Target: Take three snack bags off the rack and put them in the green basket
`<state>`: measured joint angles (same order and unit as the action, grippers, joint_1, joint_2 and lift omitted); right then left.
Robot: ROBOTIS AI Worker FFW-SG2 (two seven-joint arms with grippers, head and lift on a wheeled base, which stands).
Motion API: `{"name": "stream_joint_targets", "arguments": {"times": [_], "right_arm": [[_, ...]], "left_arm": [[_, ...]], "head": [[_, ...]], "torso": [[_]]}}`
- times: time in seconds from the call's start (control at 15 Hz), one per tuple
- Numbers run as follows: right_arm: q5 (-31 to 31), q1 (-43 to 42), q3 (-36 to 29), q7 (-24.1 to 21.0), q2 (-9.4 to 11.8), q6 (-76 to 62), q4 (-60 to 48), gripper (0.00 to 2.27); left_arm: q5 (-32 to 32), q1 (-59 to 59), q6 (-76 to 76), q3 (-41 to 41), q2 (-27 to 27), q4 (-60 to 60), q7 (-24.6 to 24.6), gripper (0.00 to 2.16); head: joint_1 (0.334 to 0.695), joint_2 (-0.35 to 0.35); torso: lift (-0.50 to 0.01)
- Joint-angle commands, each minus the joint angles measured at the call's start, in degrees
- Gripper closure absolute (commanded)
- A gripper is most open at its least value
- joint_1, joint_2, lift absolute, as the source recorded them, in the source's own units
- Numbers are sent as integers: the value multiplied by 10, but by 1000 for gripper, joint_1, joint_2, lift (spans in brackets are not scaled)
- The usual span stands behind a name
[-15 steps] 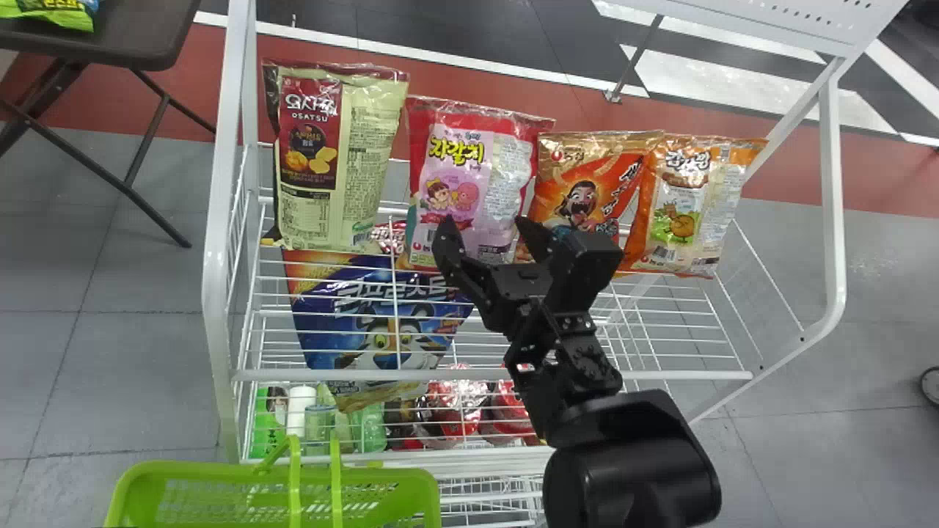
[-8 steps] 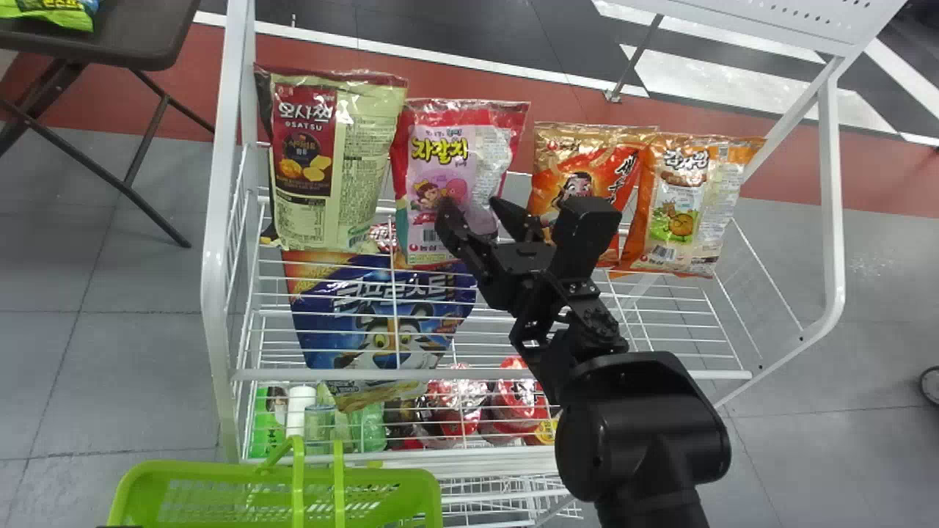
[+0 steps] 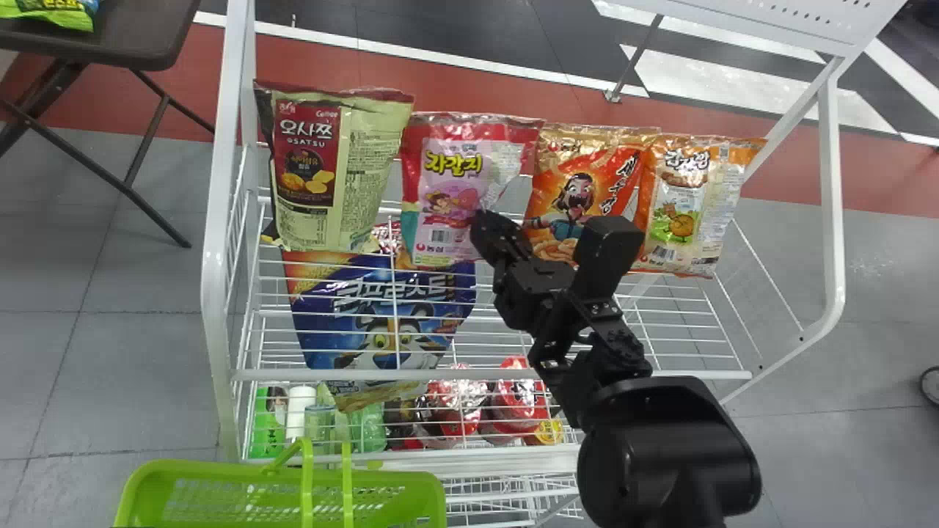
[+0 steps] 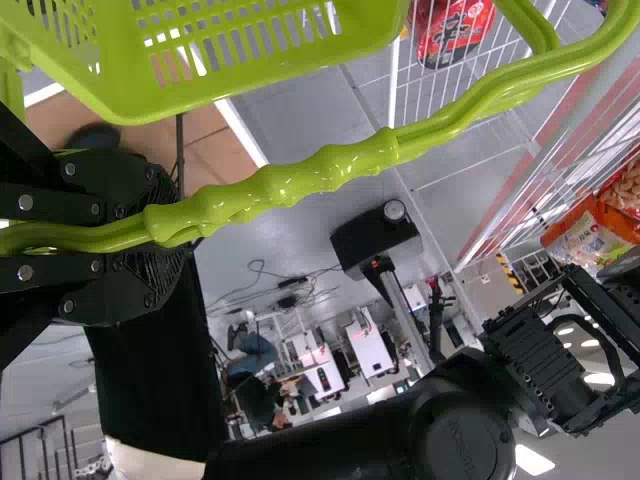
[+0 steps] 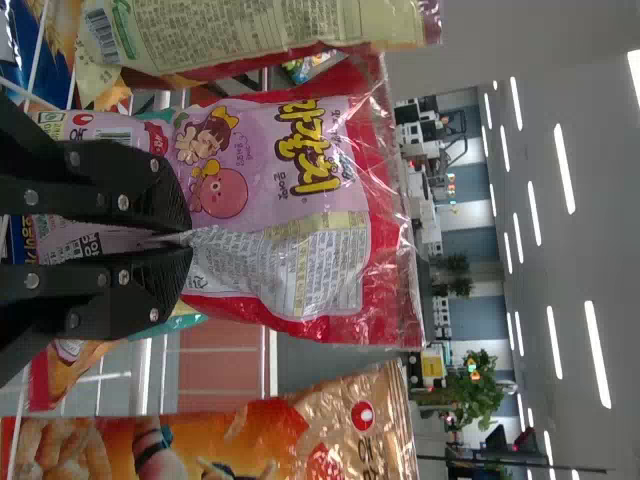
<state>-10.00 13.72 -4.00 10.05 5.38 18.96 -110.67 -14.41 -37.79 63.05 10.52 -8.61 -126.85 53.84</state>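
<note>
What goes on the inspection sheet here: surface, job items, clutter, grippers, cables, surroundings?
surface: white wire rack, standing on a grey floor
job's things: yellow-and-red bag, pink bag, orange bag and orange-and-white bag upright in a row; green basket at the rack's near left
clutter: blue tiger bag lower in the rack, red packs below it
grippers: right closed on the pink bag; left closed around the basket's handle
cables: loose cables on the floor beyond the rack
surroundings: dark table at far left, green packet on it
</note>
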Motion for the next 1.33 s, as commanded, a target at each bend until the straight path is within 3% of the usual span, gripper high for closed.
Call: {"name": "stream_joint_targets", "arguments": {"times": [0.0,0.4,0.67,0.87,1.0,1.13,1.27], "right_arm": [[-5,6,-15,-2,-1,-2,-8,2246],[-48,60,-42,33,-1,-2,-85,2246],[-67,161,-66,47,-2,30,-213,2246],[-111,222,-131,92,-20,177,-307,2246],[-194,242,-202,137,-29,308,-342,2246],[-231,257,-250,176,-49,427,-380,2246],[-286,258,-312,222,-54,578,-400,2246]], "left_arm": [[2,0,4,2,1,-1,-1,1970],[10,0,7,10,1,-3,-8,1970],[17,2,16,6,0,-19,-8,1970],[11,2,23,-4,0,-31,-4,1970],[9,-1,28,-8,1,-39,-2,1956],[5,-7,28,-16,8,-45,-1,1929],[1,-7,39,-20,9,-46,-3,1929]], "head": [[695,-350],[695,-350],[695,-350],[695,-350],[695,-350],[695,-350],[695,-350]], "torso": [[-25],[-25],[-25],[-25],[-25],[-25],[-25]]}}
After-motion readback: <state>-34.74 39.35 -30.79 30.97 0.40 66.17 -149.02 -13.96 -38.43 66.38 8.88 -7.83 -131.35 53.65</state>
